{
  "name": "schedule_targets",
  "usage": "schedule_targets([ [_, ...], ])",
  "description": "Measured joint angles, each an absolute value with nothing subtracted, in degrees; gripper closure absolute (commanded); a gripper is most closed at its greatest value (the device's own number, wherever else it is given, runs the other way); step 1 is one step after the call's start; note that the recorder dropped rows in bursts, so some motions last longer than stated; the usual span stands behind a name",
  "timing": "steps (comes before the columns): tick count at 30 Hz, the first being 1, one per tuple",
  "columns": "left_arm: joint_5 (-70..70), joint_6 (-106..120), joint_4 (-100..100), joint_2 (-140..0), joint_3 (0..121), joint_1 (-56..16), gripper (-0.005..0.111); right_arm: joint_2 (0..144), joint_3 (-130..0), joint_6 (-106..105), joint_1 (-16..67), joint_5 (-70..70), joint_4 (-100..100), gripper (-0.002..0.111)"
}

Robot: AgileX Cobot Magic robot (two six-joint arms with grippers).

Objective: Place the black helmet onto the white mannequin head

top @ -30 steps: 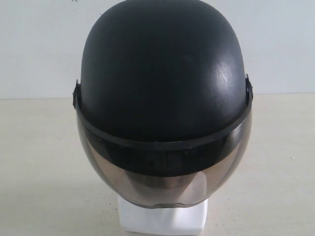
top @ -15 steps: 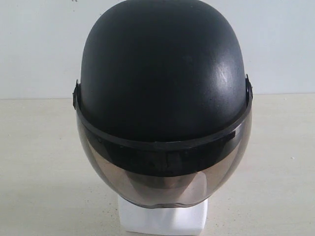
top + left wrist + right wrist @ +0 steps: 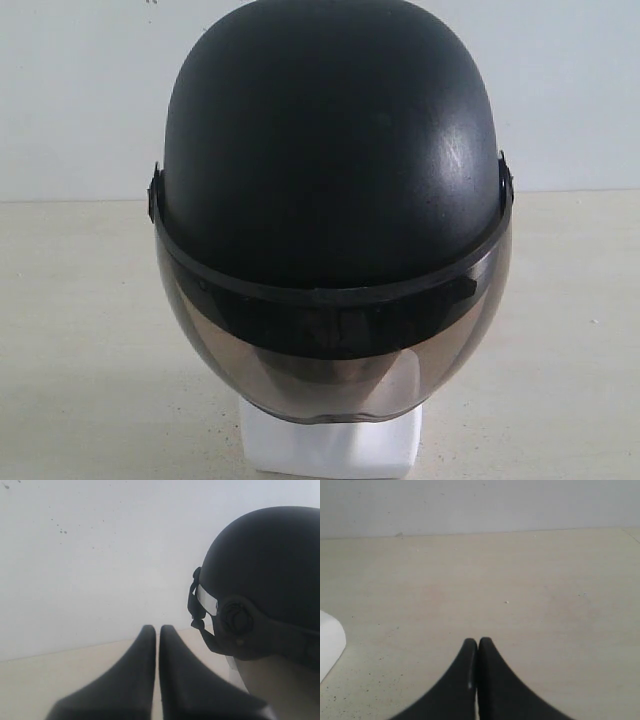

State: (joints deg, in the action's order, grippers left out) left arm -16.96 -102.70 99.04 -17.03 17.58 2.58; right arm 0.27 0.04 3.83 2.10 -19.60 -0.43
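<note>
The black helmet (image 3: 330,150) is seated on the white mannequin head (image 3: 330,448) on the tabletop (image 3: 80,330), the left gripper (image 3: 157,629) and right gripper (image 3: 477,641) are closed on nothing, and the helmet could be knocked askew if an arm is swung too near it.

The black helmet (image 3: 330,150) is covering the white mannequin head (image 3: 330,450), only its neck base showing, cut by the exterior view's bottom edge. Its visor (image 3: 330,375) is dimming the face to vague shapes. Left wrist view is cropping the helmet; right wrist view is catching just a white corner (image 3: 330,640).
</note>
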Motion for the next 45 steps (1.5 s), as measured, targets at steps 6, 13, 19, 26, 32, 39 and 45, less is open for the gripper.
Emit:
schedule_targets([
  [6, -16.96, -102.7, 99.04, -17.03, 17.58, 2.58, 0.102, 0.27, 0.04, 3.84, 2.1, -19.6, -0.43, 0.108],
  [13, -16.96, -102.37, 99.4, -15.84, 17.58, 2.47, 0.102, 0.27, 0.04, 3.84, 2.1, -19.72, -0.43, 0.108],
  [19, -19.55, -108.69, 95.93, -2.83, 17.55, 1.95, 0.102, 0.27, 0.04, 3.84, 2.1, -19.72, -0.43, 0.108],
  [26, -16.68, -108.57, 75.74, -0.41, 17.32, 1.95, 0.102, 0.27, 0.04, 3.84, 2.1, -19.72, -0.43, 0.108],
  [32, 6.8, -18.78, 22.65, -0.22, 15.6, 1.95, 0.102, 0.27, 0.04, 3.84, 2.1, -19.72, -0.43, 0.108],
  [39, 13.51, -0.4, 2.72, -0.22, 1.44, 1.95, 0.102, 0.27, 0.04, 3.84, 2.1, -19.82, -0.43, 0.108],
  [45, 17.92, 1.71, 1.8, -0.22, 0.2, 1.95, 0.102, 0.27, 0.04, 3.84, 2.1, -19.82, -0.43, 0.108],
])
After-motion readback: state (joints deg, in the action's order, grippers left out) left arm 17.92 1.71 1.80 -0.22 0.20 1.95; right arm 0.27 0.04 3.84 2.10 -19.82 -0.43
